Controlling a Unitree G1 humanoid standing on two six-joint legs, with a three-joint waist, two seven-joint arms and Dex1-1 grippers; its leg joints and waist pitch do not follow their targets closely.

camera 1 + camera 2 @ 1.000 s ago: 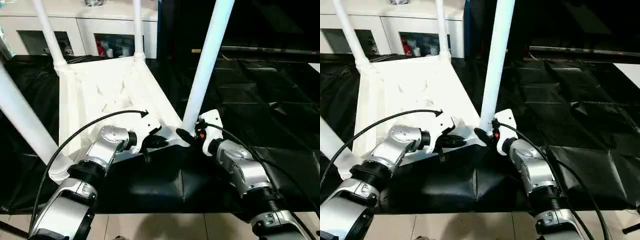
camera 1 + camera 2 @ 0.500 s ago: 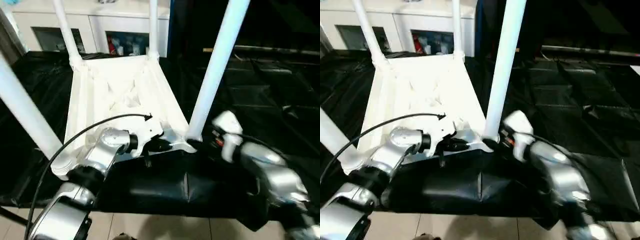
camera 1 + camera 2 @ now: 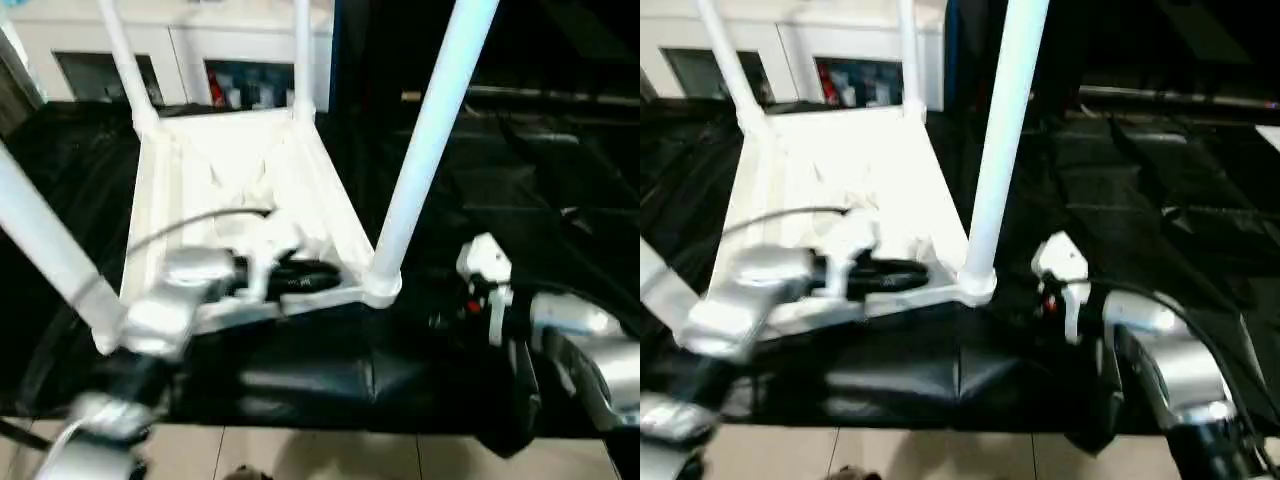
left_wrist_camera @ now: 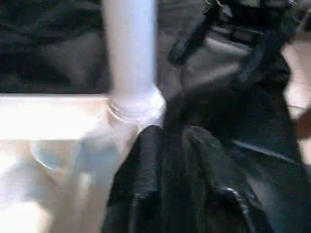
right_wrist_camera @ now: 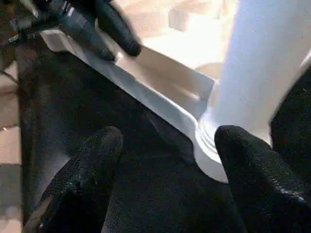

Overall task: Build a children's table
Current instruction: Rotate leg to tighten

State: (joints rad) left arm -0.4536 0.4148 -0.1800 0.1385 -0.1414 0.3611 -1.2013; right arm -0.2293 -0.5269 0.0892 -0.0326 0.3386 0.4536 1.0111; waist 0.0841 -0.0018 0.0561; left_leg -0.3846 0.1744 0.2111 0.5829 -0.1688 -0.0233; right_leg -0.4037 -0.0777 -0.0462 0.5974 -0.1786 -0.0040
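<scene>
Tabletop: the white tabletop (image 3: pixel 235 175) lies upside down on the black-covered worktop (image 3: pixel 560 180), ribbed underside up, likely so the corner sockets face up to take legs.
Long axis: runs away from the robot toward the white cabinet (image 3: pixel 190 50).
Legs: 4 white legs stand in the corner sockets; the near right leg (image 3: pixel 425 140) leans slightly right.
Left hand: the left hand (image 3: pixel 300 278) is moving just above the tabletop's near rim, not steadying it.
Right hand: the right hand (image 5: pixel 167 150) is spread wide, holding nothing, just beside the near right leg's socket.
</scene>
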